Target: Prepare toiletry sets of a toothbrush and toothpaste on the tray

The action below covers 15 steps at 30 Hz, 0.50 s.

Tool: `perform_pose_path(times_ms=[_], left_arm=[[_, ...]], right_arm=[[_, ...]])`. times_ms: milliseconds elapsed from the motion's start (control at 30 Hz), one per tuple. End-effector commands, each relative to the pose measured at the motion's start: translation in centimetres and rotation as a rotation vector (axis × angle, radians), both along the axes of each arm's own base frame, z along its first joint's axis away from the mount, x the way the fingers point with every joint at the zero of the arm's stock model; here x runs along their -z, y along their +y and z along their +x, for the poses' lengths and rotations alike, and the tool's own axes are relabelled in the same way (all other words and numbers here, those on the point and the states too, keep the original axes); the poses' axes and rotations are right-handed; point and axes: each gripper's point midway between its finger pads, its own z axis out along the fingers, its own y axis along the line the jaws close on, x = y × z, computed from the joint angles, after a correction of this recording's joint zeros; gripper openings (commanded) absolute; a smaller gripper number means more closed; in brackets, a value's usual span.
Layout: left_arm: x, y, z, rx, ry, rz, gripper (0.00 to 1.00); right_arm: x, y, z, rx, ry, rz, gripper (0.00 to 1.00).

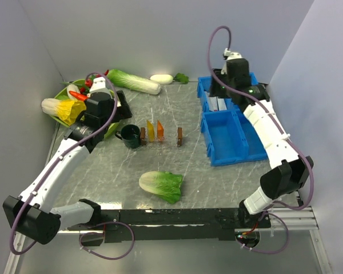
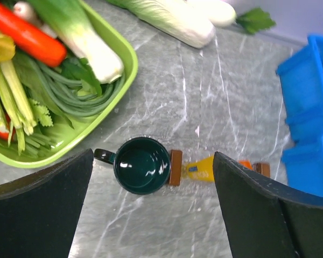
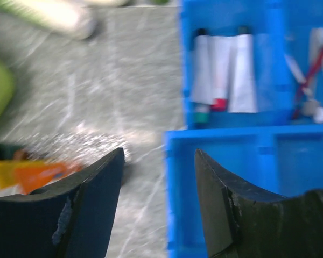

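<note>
Fingers spread, right gripper (image 3: 159, 161) hovers over blue plastic bin (image 3: 226, 134), the nearer arm to 2 thin pale and reddish stick toothbrushes (image 3: 312, 78) lying ahead-right in the bin's back-right compartment, long axes slanted; left gripper (image 2: 153, 156), also spread, sits near yellow and orange upright pieces (image 2: 200, 171) left of the bin.

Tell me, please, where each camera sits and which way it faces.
Top external: above and behind the robot, looking down over the table; the left arm and right arm show whole.
Left wrist: on the left arm, facing straight down at the dark mug; the open left claw frames the bottom.
Right wrist: on the right arm, facing down at the blue bin; the open right claw shows.
Shared: both wrist views catch the yellow piece.
</note>
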Motion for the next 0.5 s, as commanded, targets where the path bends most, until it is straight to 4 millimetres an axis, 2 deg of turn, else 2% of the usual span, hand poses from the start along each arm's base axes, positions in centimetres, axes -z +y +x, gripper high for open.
perform_pose_path(times_ms=[0, 33, 67, 167, 200, 267, 300, 400, 433, 467], left_arm=[[-1.5, 1.2, 1.1, -0.098, -0.028, -0.152, 0.96], [-1.6, 1.4, 1.2, -0.115, -0.034, -0.174, 0.96], [-1.3, 1.6, 1.2, -0.123, -0.034, -0.183, 0.96], [-1.6, 2.3, 1.6, -0.159, -0.064, -0.205, 0.96], [-1.7, 2.5, 1.6, -0.167, -0.069, -0.204, 0.96], [-1.8, 2.8, 1.9, -0.189, -0.075, -0.200, 0.96], [-1.9, 3.0, 2.0, -0.199, -0.082, -0.199, 0.97], [-2.1, 3.5, 2.2, -0.221, -0.093, -0.183, 0.96], [-2.0, 3.5, 2.3, -0.225, -0.092, -0.177, 0.96], [-2.1, 3.8, 2.5, -0.239, -0.098, -0.172, 0.97]], right_arm=[[-0.1, -4.4, 2.2, 0.064, -0.033, -0.061, 0.58], [0.1, -5.1, 2.6, 0.070, -0.032, -0.080, 0.57], [0.3, -6.8, 3.2, 0.106, -0.029, -0.092, 0.55], [2.1, -9.0, 4.8, 0.149, 0.005, -0.120, 0.51], [3.3, -10.5, 5.5, 0.178, 0.031, -0.123, 0.48], [4.2, -11.5, 6.2, 0.202, 0.050, -0.110, 0.47], [5.2, -12.7, 7.0, 0.225, 0.072, -0.102, 0.45], [6.8, -14.1, 8.5, 0.261, 0.101, -0.075, 0.44], [7.3, -15.7, 8.8, 0.299, 0.112, -0.062, 0.44], [7.7, -16.3, 9.1, 0.312, 0.120, -0.056, 0.44]])
